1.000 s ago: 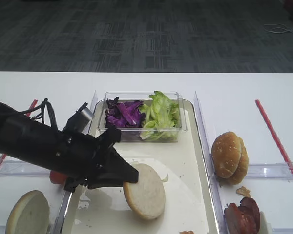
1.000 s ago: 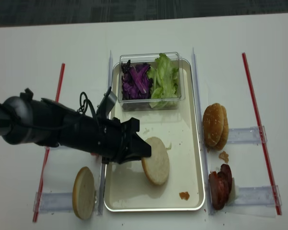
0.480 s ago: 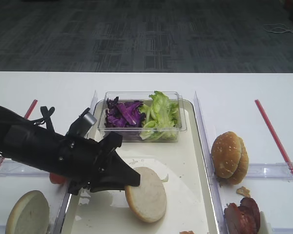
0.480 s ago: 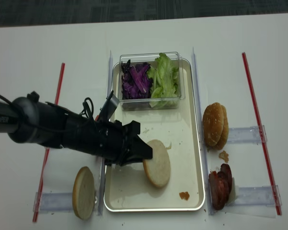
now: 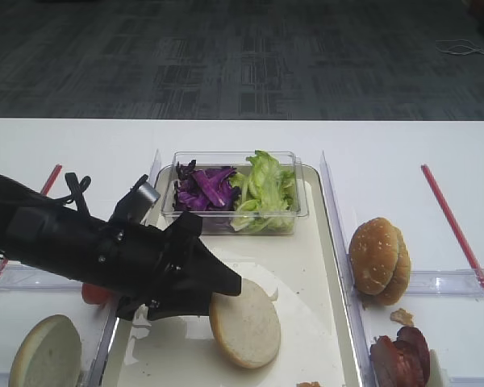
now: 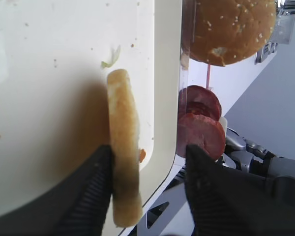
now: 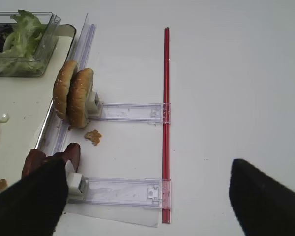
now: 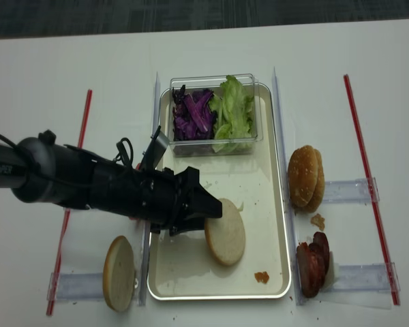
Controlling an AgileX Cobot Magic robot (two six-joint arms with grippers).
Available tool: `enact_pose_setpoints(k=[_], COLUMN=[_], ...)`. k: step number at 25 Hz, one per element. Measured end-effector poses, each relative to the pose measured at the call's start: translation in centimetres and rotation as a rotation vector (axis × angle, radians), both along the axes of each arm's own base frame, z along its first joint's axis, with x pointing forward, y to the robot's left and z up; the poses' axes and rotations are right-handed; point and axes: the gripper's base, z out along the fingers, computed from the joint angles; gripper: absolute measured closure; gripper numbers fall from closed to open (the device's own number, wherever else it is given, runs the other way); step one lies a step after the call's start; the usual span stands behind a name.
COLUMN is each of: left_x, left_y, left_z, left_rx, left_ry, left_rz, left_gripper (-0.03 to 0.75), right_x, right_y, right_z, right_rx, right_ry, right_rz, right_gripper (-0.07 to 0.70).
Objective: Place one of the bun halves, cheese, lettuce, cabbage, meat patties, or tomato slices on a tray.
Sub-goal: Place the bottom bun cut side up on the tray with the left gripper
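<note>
One pale bun half (image 8: 225,240) lay on the tray (image 8: 269,204) near its front edge as our left gripper (image 8: 208,212) stood spread around it, withdrawal seemingly all that remained.

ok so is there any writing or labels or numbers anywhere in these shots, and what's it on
One marking only: small white lettering on the left arm, near the left edge of the realsense overhead view. It is too small and blurred to read.
No text shows on the tray, the clear box, the bun halves or the red strips.
</note>
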Motion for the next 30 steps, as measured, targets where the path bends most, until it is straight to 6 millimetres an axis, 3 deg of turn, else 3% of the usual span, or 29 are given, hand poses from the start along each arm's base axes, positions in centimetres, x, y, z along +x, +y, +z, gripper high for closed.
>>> enact_pose_setpoints(k=[9, 30], left_x=[0.0, 1.9], left_y=[0.0, -0.3], left_z=[0.0, 1.7], left_rx=[-0.001, 0.142], left_ry=[0.000, 0.021], left_rz=[0.000, -0.144], left_gripper=[0.314, 0.313], right_x=[0.0, 0.0], right_y=[0.0, 0.0], right_z=[0.0, 0.0], right_rx=[0.000, 0.000], right_ry=[0.000, 0.000], right_rz=[0.000, 0.000], right_gripper=[-0.062, -0.062])
